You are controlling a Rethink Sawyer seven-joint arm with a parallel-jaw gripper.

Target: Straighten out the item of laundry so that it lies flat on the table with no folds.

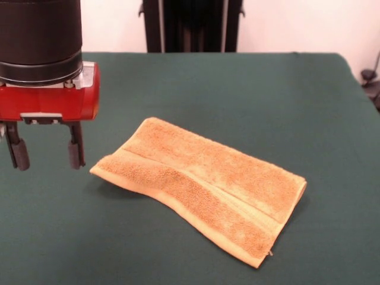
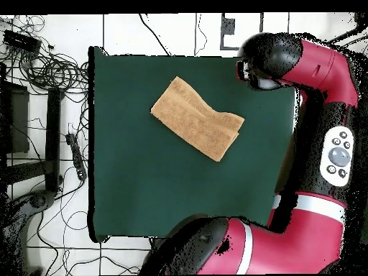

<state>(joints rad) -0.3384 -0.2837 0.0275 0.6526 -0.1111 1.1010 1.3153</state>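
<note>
The orange-tan towel [image 1: 202, 184] lies folded in half on the green table [image 1: 237, 101], a long strip running from upper left to lower right, its flat woven band along the length. It also shows in the overhead view [image 2: 198, 118], on the table [image 2: 158, 187]. My gripper [image 1: 46, 154] hangs at the left, open and empty, above the table, just left of the towel's left corner and apart from it. In the overhead view the arm's head [image 2: 260, 61] covers the gripper, to the right of the towel. No white label shows.
The robot's pedestal [image 1: 191, 25] stands behind the table's far edge. In the overhead view the red arm [image 2: 316, 165] runs along the table's right side and its base [image 2: 215, 248] overlaps the bottom edge. Cables and stands [image 2: 43, 108] lie on the floor left of the table.
</note>
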